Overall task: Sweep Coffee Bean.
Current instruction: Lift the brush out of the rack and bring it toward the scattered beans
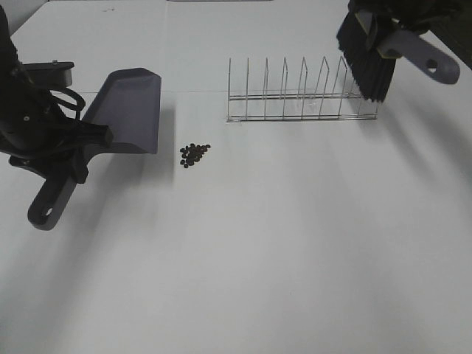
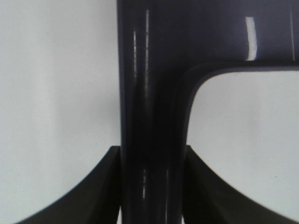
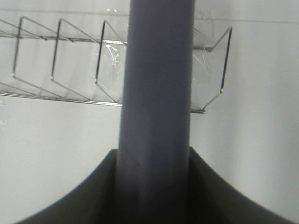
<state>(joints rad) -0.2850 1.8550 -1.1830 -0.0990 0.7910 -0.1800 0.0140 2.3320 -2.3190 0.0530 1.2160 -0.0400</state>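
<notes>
Two grippers, each clamped on a handle. The left gripper [image 2: 153, 184] grips the dustpan [image 1: 129, 107] by its handle, with the pan at the table's [image 1: 295, 258] left side; whether it rests on the surface is unclear. The coffee beans [image 1: 195, 154] sit in one tight cluster just beside the pan's near right corner, not touching it. The right gripper [image 3: 154, 184] holds the brush [image 1: 372, 63], bristles down, at the right end of the wire rack [image 1: 302, 99]. Bare table spreads wide in front of cluster and rack.
</notes>
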